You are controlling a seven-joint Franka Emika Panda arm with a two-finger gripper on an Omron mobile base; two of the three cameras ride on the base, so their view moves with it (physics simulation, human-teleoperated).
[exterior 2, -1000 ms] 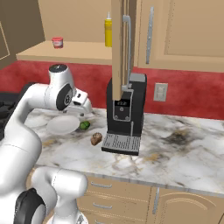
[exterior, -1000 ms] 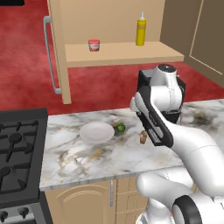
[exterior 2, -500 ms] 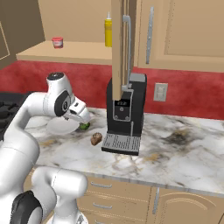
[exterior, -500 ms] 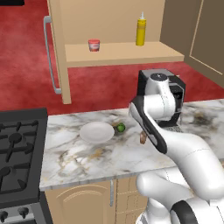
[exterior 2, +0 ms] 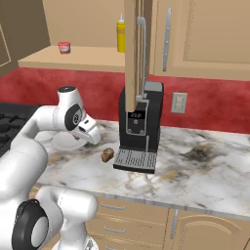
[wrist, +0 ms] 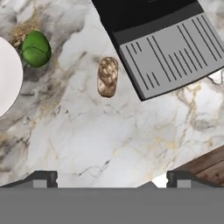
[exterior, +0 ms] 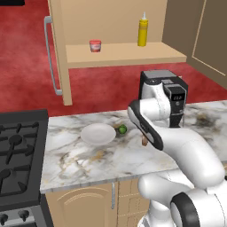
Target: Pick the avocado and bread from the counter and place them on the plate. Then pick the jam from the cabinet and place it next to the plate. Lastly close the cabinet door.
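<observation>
Nothing has yet been placed on the round white shallow plate [exterior: 98,133], so the task is judged barely begun. The small bright green avocado [wrist: 36,48] lies just beside the plate on the veined white marble counter [exterior: 111,159], the brown-tan bread lump [wrist: 107,76] nearby. The two-finger gripper [wrist: 111,177] hangs above with jaws wide and empty. The squat red jam jar [exterior: 95,45] sits in the open tan wooden cabinet [exterior: 124,53]
</observation>
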